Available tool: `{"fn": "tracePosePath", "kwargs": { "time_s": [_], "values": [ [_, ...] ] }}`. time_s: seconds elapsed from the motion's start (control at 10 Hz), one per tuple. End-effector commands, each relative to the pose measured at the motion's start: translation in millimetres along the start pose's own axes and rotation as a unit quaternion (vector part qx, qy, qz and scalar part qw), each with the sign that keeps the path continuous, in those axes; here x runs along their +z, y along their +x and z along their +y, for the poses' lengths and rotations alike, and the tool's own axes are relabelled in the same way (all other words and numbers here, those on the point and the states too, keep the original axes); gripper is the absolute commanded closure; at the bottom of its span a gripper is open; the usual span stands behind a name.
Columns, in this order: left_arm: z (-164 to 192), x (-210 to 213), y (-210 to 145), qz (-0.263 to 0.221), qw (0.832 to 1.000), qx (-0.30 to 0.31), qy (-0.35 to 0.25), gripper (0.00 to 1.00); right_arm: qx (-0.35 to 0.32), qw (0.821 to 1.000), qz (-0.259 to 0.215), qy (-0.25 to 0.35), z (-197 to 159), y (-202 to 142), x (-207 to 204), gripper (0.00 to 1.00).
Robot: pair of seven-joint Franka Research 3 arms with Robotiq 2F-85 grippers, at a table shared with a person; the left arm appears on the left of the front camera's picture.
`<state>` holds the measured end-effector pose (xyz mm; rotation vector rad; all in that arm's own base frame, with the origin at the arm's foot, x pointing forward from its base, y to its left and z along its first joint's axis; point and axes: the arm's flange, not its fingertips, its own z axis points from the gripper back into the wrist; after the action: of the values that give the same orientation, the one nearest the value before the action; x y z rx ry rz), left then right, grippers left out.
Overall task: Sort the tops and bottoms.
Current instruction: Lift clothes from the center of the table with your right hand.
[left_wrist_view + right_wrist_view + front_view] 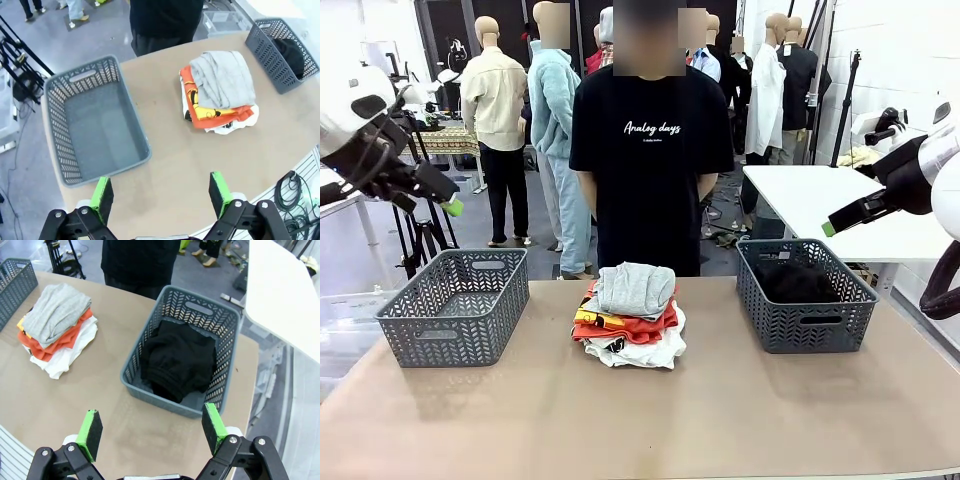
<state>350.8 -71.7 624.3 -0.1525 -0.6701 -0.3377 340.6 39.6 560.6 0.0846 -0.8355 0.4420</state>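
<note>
Front view: tops (628, 318) stacked in the middle of the worktop (640, 430), between left basket (455, 318) and right basket (802, 330). Grey T-shirt (636, 288) on top, orange-red T-shirt (620, 325) under it, white T-shirts (642, 350) at the bottom. Black garment (177, 360) lies in the right basket. Left end effector (160, 192) and right end effector (150, 432) both raised above the worktop, jaws wide apart, gripping nothing.

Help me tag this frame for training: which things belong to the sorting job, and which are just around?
Job: pile of tops; black bottoms inside the right basket; left basket.
Just around: white side table; person's black T-shirt.
</note>
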Motion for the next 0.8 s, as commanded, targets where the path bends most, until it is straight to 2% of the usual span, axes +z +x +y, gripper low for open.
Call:
{"fn": "tracePosePath", "kwargs": {
  "time_s": [0.0, 0.2, 0.3, 0.5, 0.6, 0.7],
  "values": [
    [6, -6, -7, 0.007, 1.0, 0.01, -0.003, 0.0, -0.002, 1.0, -0.001, 0.008, 0, 0, -1, 0.0],
    [6, -6, -7, 0.007, 1.0, 0.01, -0.003, 0.0, 0.0, 1.0, 0.0, 0.0, 0, 0, 0, 0.0],
    [6, -6, -7, 0.007, 1.0, 0.01, -0.003, 0.0, 0.019, 1.0, -0.018, 0.014, 10, 17, -12, 0.0],
    [6, -6, -7, 0.007, 1.0, 0.01, -0.003, 0.0, 0.025, 0.991, -0.052, 0.123, 18, 78, -63, 0.0],
    [6, -6, -7, 0.007, 1.0, 0.01, -0.003, 0.0, 0.019, 0.986, -0.007, 0.163, 21, 114, -110, 0.0],
    [6, -6, -7, 0.007, 1.0, 0.01, -0.003, 0.0, 0.011, 0.985, 0.02, 0.174, 32, 141, -151, 0.0]
  ]
}}
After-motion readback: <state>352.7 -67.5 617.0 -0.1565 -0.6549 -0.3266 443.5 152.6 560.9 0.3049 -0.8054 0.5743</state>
